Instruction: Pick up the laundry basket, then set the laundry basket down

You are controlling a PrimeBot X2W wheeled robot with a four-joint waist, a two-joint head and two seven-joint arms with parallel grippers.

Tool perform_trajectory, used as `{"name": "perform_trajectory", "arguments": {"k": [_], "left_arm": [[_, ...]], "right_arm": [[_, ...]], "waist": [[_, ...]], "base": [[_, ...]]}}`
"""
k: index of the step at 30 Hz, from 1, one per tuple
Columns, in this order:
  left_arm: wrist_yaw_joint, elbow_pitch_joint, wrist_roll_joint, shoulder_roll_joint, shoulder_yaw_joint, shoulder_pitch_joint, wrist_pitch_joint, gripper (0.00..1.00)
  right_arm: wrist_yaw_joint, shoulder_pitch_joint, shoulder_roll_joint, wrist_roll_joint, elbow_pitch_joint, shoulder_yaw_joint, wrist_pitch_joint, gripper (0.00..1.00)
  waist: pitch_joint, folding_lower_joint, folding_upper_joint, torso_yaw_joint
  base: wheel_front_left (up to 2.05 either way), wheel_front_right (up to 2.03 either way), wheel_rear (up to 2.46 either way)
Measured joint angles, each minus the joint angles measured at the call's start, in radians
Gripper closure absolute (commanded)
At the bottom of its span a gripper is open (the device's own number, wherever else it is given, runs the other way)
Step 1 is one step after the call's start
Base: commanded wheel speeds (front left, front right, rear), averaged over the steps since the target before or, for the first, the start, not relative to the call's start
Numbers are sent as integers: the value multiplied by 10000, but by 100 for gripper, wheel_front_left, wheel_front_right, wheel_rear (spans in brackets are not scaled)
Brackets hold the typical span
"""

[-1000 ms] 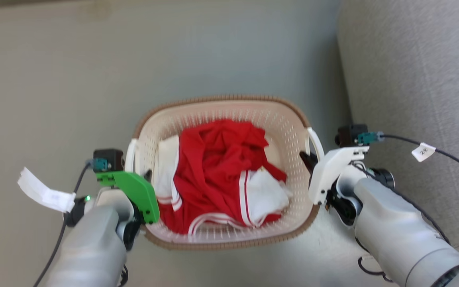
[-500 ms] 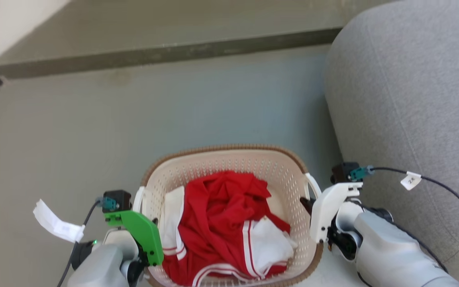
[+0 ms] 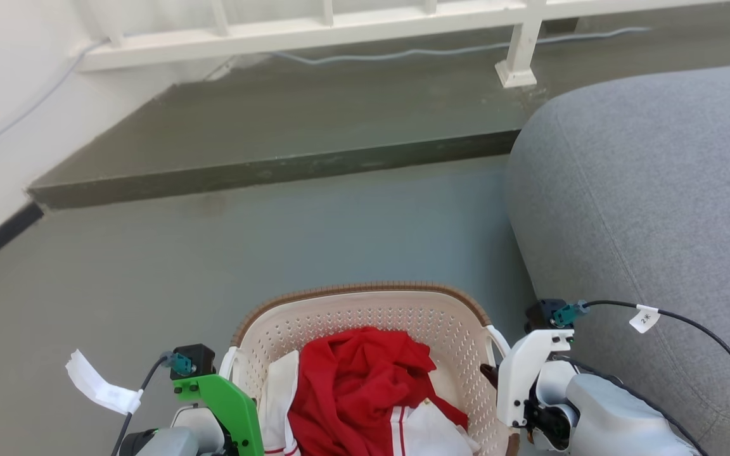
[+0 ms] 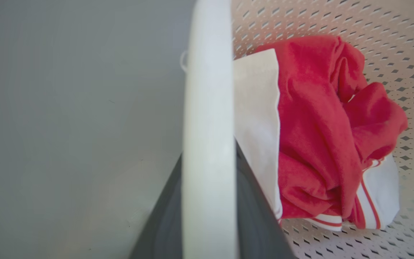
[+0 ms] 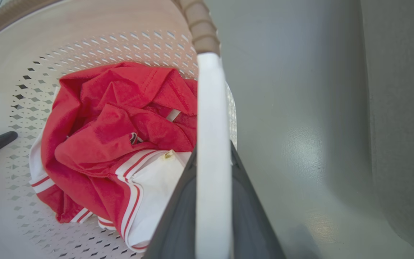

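Two end effectors point(image 4: 208, 154) point(image 5: 212, 151) clamp handles point(image 4: 207, 72) of laundry basket point(image 3: 365, 310).

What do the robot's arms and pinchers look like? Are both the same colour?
Not quite! Both forearms are smooth silver-grey, but the left wears a green bracket and the right a white bracket. Each carries a small black camera box with a teal plug and a black cable bearing a white paper tag. The fingers are long, dark and tapered.
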Motion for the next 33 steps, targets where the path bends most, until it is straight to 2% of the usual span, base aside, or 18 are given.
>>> {"name": "perform_trajectory", "arguments": {"k": [8,33], "left_arm": [[52,-33,-92,15,-167,1,240,100],[54,-10,-512,56,-368,-3,414,100]], "right_arm": [[-4,-4,-12,79,-4,134,314,100],[-13,-105,-25,339,40,403,562,100]], "waist": [[-373,0,0,17],[-331,0,0,-63]], "base": [[0,0,0],[0,0,0]]}}
